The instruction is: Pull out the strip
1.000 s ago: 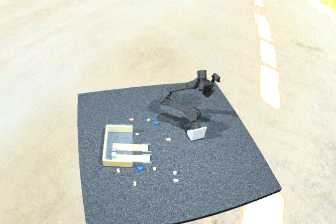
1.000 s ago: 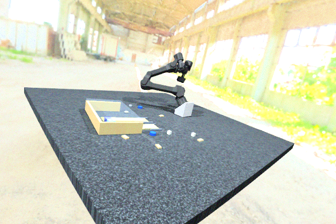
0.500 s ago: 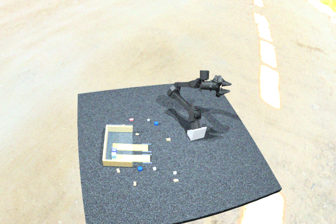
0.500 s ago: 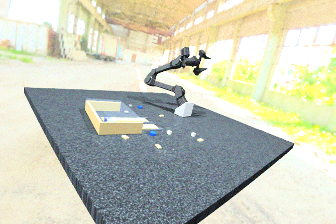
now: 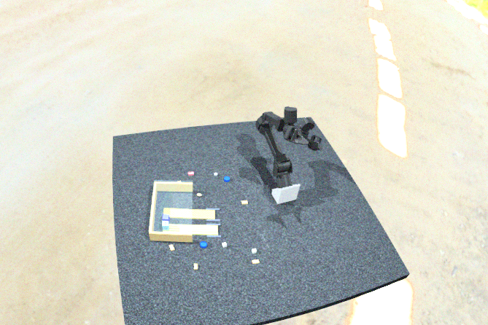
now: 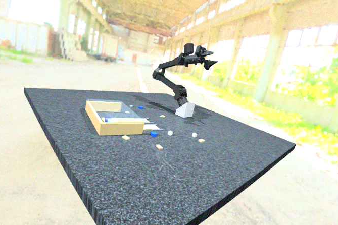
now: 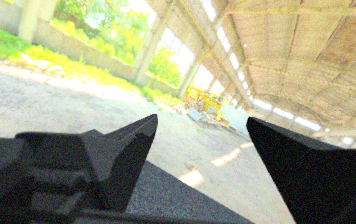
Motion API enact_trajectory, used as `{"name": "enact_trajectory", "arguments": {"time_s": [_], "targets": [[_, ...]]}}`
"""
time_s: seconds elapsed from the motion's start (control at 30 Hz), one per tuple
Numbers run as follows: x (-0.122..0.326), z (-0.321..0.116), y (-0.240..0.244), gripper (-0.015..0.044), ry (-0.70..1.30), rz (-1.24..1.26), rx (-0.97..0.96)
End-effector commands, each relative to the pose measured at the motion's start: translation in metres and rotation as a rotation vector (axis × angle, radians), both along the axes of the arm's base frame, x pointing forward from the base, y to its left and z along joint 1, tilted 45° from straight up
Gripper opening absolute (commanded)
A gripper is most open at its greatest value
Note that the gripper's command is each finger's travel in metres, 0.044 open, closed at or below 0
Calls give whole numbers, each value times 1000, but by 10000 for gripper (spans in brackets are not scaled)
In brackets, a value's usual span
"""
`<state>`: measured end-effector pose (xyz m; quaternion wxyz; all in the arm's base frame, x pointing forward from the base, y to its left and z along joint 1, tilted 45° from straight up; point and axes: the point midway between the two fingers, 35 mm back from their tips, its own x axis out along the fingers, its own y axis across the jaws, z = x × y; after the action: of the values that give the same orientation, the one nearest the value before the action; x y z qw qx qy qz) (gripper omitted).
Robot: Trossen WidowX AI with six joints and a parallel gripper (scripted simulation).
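Observation:
Two pale strips lie side by side, their inner ends in the wooden tray [image 5: 171,186] [image 6: 121,128] and outer ends past its open side: one strip [image 5: 198,213] nearer the tray's middle, the other strip [image 5: 206,229] [image 6: 151,127] beside the near wall. A small violet-blue block [image 5: 165,216] [image 6: 106,119] and a pale blue block [image 5: 165,224] sit close together at the strips' inner ends. No label can be read, and I cannot tell which strip bears which block. My gripper [image 5: 318,133] [image 6: 215,57] [image 7: 201,119] is open and empty, high up, far from the tray, pointing away from it.
Thin bluish rails [image 5: 213,209] flank the strips' outer ends. A clear sheet covers part of the tray. Blue discs [image 5: 227,178] [image 5: 203,245], white cubes [image 5: 224,244] [image 5: 254,251], a red block [image 5: 190,173] and several tan blocks [image 5: 244,202] lie around it.

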<state>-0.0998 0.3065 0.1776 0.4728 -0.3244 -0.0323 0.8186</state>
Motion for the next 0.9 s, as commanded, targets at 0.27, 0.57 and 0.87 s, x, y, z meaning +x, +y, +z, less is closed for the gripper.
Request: {"name": "enact_trajectory", "arguments": {"time_s": [0.27, 0.57, 0.87], "targets": [[207, -42, 17, 400, -166, -961, -104], [329, -56, -57, 400, -336, -1609, -147], [370, -58, -108, 400, -450, -1907, -161]]}}
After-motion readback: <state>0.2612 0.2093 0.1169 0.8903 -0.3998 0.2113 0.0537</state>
